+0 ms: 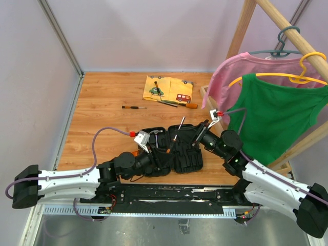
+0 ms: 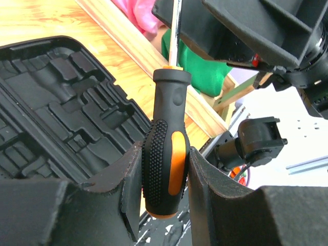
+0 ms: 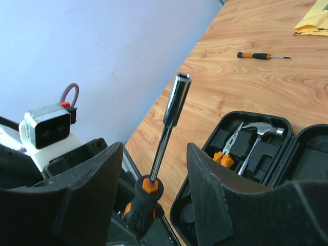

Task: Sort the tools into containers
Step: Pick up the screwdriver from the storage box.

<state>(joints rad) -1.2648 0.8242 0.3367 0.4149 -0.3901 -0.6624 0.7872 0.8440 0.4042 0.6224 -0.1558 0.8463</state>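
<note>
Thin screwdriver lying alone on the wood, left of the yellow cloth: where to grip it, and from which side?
Grip the thin screwdriver by its orange-and-black handle, the thicker end; the bare shaft is probably too slim to hold well. It lies flat on the table with bare wood all round, so come straight down from above and close the fingers across its length.

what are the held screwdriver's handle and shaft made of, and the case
Screwdriver handle: matte black plastic, apparently, with an orange insert and a dotted, likely rubbery grip. Shaft: polished steel, probably chromed, judging by mirror-like highlights. Tool case: black moulded plastic with a dull sheen.
</note>
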